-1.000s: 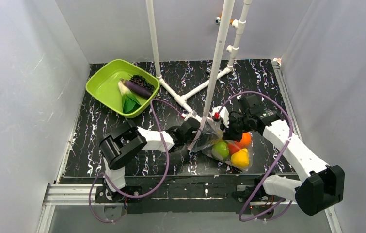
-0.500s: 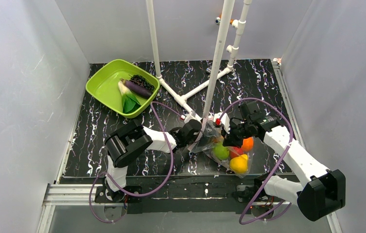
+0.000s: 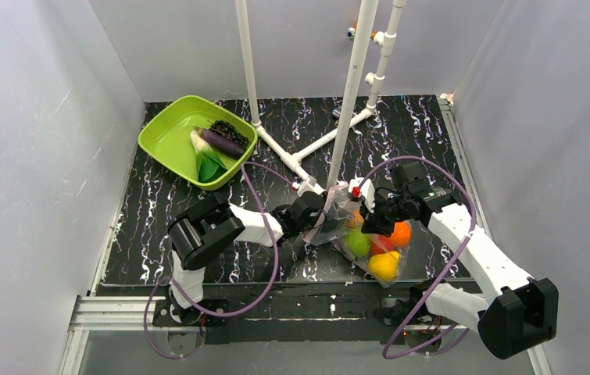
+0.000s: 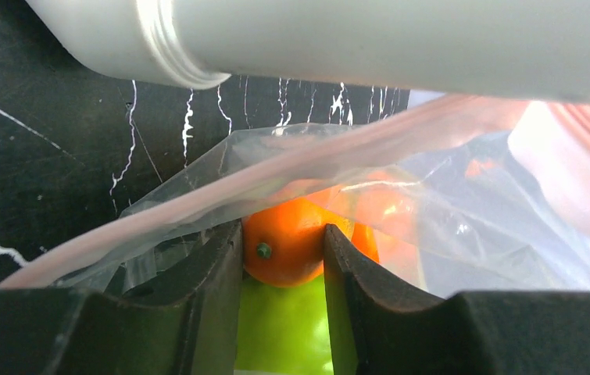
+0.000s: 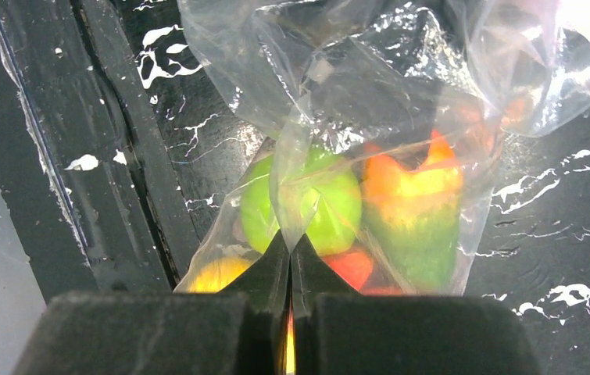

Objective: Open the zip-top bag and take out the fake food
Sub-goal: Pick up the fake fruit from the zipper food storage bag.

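Observation:
The zip-top bag (image 3: 354, 226) lies near the front edge, its pink zip strip (image 4: 198, 199) spread open. My left gripper (image 3: 323, 217) reaches into its mouth, and its fingers (image 4: 225, 258) press both sides of an orange (image 4: 287, 250), with the green apple (image 4: 280, 332) below. My right gripper (image 3: 371, 221) is shut on a fold of the bag's plastic (image 5: 291, 195) above the fruit. Through the plastic I see the green apple (image 5: 334, 207), a lemon (image 5: 213, 273), a red piece (image 5: 352, 266) and an orange-green piece (image 5: 416, 219). A second orange (image 3: 400, 233) lies by the right gripper.
The lime-green tray (image 3: 168, 131) at the back left holds the eggplant (image 3: 221, 143), grapes (image 3: 230, 130) and leafy vegetable (image 3: 207, 160). A white pipe frame (image 3: 352, 86) rises just behind the bag. The table's front edge (image 3: 307, 280) is close to the bag.
The left arm has barely moved at the bag mouth. The right gripper has barely moved with the bag, and the fruit inside has shifted only a little.

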Action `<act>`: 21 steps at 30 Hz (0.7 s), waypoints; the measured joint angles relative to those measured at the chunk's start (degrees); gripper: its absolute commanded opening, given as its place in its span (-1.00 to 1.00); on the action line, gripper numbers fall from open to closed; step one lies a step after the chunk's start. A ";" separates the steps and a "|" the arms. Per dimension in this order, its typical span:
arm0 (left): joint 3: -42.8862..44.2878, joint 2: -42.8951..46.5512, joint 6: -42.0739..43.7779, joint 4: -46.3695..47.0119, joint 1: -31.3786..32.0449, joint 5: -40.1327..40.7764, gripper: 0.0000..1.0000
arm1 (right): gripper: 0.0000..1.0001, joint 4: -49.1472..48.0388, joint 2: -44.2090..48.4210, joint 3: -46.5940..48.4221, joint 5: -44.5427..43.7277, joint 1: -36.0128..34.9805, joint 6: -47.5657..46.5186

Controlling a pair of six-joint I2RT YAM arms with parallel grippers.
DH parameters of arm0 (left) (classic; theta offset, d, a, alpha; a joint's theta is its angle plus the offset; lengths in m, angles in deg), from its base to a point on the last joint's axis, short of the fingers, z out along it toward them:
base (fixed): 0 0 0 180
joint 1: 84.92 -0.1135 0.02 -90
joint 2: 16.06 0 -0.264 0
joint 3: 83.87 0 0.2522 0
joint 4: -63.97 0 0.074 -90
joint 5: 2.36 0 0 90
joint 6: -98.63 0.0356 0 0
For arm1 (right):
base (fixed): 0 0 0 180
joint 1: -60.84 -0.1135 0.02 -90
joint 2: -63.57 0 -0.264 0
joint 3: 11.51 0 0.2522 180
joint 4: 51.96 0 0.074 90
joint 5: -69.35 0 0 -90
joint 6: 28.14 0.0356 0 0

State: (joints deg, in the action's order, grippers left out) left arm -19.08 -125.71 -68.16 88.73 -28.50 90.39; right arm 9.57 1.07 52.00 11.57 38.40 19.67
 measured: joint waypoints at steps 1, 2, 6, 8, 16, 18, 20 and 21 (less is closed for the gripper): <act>-0.26 0.52 0.74 -0.24 0.00 -0.02 -1.00 | -0.97 0.00 0.26 0.00 0.11 0.42 0.02; -0.74 1.29 1.46 -0.48 0.00 0.00 -1.00 | -0.97 -0.02 0.50 0.00 0.15 0.72 0.02; -3.15 5.46 3.78 -2.32 0.00 0.42 -1.00 | -0.97 -0.13 1.75 0.00 0.07 1.86 0.02; -4.42 7.69 4.68 -3.02 0.00 0.85 -1.00 | -0.97 -0.20 2.32 0.00 -0.35 2.14 -0.02; -7.96 16.79 8.35 -6.73 -0.09 2.58 -1.00 | -0.97 -1.22 2.73 0.00 -3.80 2.19 -0.50; -8.41 18.95 9.35 -8.07 -0.20 3.10 -1.00 | -0.97 -1.29 2.71 0.00 -4.24 2.19 -0.66; -9.11 21.51 10.69 -9.92 -0.35 3.82 -1.00 | -0.97 -1.46 2.51 0.00 -4.57 2.19 -0.68; -9.53 22.99 11.45 -10.99 -0.39 4.13 -1.00 | -0.96 -1.66 2.38 0.00 -4.70 2.19 -0.66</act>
State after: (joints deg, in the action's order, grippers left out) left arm -28.61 -102.71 -56.71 77.74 -28.89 94.52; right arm 7.91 3.45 52.00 6.87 40.59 19.01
